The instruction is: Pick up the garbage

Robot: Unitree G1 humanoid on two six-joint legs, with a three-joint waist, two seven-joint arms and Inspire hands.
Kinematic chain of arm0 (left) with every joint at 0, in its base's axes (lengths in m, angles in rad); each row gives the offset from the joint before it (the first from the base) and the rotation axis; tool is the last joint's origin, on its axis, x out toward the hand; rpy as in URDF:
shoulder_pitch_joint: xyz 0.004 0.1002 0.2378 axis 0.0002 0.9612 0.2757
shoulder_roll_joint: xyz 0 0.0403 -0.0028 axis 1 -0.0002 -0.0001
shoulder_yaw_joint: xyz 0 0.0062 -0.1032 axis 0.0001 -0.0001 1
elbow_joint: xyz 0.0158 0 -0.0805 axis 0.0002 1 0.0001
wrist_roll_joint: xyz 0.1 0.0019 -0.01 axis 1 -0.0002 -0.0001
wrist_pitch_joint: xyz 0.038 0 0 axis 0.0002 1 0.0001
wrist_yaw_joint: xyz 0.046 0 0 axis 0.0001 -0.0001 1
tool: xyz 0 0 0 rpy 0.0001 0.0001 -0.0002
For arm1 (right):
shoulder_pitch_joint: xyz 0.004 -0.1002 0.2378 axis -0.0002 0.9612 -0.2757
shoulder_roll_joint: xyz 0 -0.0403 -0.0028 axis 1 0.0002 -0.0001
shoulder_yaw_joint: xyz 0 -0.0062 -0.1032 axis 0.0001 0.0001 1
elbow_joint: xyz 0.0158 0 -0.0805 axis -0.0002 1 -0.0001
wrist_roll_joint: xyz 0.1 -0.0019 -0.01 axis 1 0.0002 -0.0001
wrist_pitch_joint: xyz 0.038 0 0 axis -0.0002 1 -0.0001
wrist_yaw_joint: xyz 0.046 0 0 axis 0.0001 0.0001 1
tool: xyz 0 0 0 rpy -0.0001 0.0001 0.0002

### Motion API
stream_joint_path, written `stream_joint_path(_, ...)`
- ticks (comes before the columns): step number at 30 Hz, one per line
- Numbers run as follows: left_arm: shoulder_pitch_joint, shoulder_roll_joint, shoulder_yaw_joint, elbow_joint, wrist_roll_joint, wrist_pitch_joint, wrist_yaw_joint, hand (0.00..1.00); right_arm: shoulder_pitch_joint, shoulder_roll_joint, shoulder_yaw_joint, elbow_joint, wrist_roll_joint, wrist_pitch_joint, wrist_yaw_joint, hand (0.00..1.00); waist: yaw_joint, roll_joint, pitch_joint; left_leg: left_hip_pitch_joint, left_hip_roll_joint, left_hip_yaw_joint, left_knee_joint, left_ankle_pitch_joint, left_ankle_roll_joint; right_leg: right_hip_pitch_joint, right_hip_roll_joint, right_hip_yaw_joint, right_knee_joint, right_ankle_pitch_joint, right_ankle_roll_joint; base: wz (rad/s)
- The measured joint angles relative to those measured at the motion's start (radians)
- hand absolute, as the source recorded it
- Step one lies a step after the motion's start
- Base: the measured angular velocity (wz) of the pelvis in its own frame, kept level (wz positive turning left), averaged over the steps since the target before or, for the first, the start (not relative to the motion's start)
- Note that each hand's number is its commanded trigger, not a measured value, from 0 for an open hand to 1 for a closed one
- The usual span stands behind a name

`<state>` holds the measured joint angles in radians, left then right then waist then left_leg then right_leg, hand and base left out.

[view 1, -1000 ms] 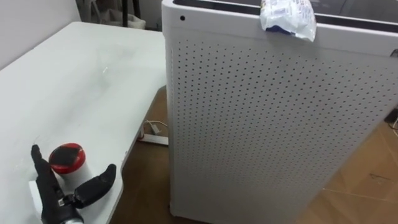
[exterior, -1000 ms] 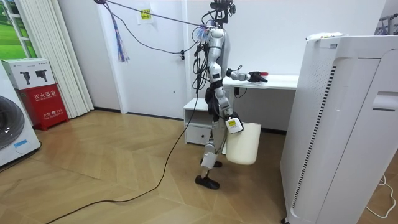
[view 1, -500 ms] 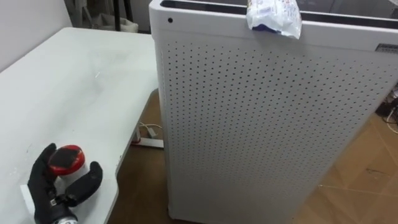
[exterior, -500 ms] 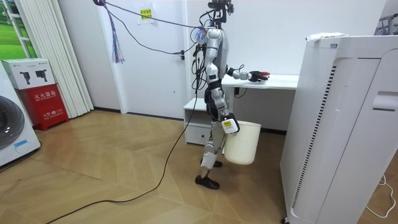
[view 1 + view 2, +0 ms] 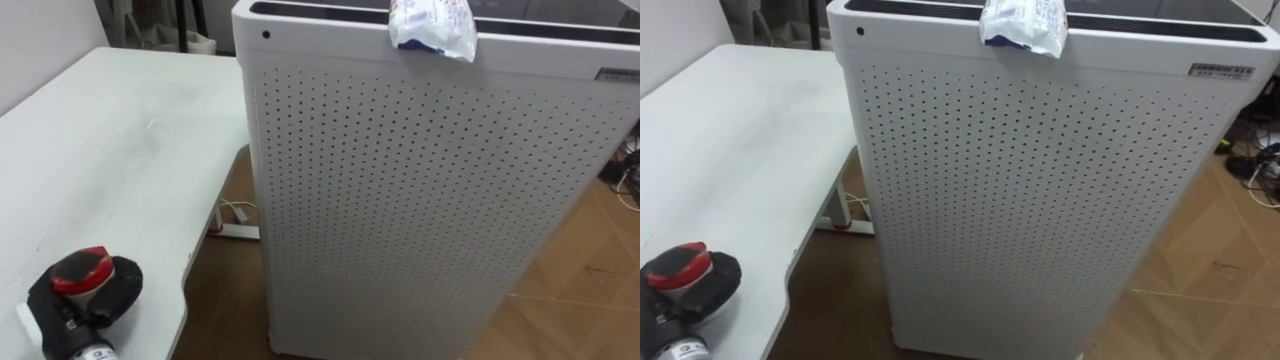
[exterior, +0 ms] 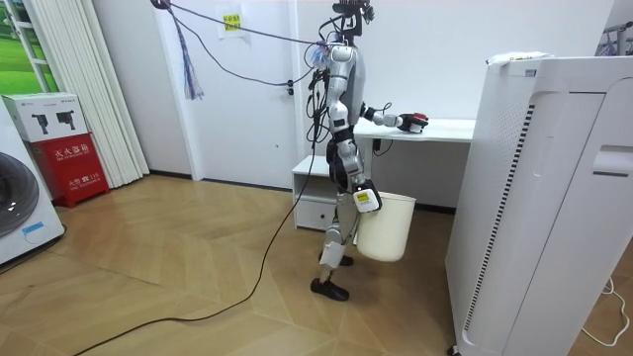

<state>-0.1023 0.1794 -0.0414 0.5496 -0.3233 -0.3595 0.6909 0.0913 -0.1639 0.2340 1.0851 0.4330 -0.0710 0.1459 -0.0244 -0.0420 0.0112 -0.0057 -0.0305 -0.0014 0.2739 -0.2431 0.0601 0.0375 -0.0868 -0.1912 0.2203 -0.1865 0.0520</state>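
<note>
A small round container with a red lid (image 5: pixel 82 270) stands near the front edge of the white table (image 5: pixel 120 130). My left hand (image 5: pixel 115 288) is shut on it, its black fingers wrapped round the body under the lid. The right eye view has the same lid (image 5: pixel 678 262) and hand (image 5: pixel 722 276) at the lower left. A crumpled white and blue bag (image 5: pixel 432 25) lies on top of the tall white perforated unit (image 5: pixel 430 200). In the room view I stand at the table's end, my left hand (image 6: pixel 399 121) out over it. My right hand (image 6: pixel 364 198) hangs low at the rim of a white bin (image 6: pixel 388 229).
The perforated unit stands close to the table's right side, with a narrow gap of wooden floor between them. A white power strip (image 5: pixel 236 229) lies on the floor in that gap. Cables lie on the floor at the far right (image 5: pixel 1250 160).
My left hand's fingers have gone from spread beside the red-lidded container to curled round it. The eye view has shifted a little, and the bin has swung slightly.
</note>
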Motion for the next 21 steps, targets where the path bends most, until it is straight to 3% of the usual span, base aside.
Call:
stream_joint_path(5, -0.02, -0.012, -0.037, 0.003, -0.002, 0.0, -0.04, 1.0, -0.01, 0.005, 0.012, -0.005, -0.002, 0.0, -0.001, 1.0, 0.002, -0.005, 0.0035, -0.004, 0.003, 0.016, 0.001, 0.0, 0.0, -0.01, 0.002, 0.016, 0.005, 0.0, 0.0, -0.09)
stream_joint_path(12, -0.068, -0.015, -0.142, -0.003, 0.001, 0.004, -0.187, 1.0, -0.053, 0.005, 0.039, -0.01, 0.029, 0.0, -0.003, 1.0, -0.001, -0.014, 0.0088, -0.039, 0.004, 0.032, 0.015, 0.0, 0.001, -0.059, -0.002, 0.025, 0.038, 0.0, 0.0, -0.07)
stream_joint_path(14, -0.059, -0.013, -0.171, -0.028, -0.002, 0.016, -0.222, 1.0, -0.065, 0.005, 0.039, -0.009, 0.028, 0.0, -0.003, 1.0, 0.0, -0.013, 0.0086, -0.044, 0.006, 0.044, 0.017, 0.0, 0.001, -0.071, -0.002, 0.025, 0.041, 0.0, 0.0, -0.13)
stream_joint_path(18, -0.056, -0.017, -0.243, -0.093, -0.015, 0.073, -0.324, 1.0, -0.093, 0.005, 0.042, -0.009, 0.028, 0.0, -0.003, 1.0, 0.001, -0.013, 0.008, -0.07, 0.011, 0.07, 0.029, 0.0, 0.001, -0.11, -0.004, 0.025, 0.059, 0.001, -0.002, -0.17)
stream_joint_path(21, -0.05, -0.038, -0.31, -0.131, -0.041, 0.09, -0.398, 1.0, -0.118, 0.004, 0.059, -0.009, 0.029, 0.0, -0.004, 1.0, -0.001, -0.013, 0.0085, -0.074, 0.016, 0.087, 0.027, 0.0, 0.001, -0.129, -0.005, 0.023, 0.069, 0.003, -0.004, -0.21)
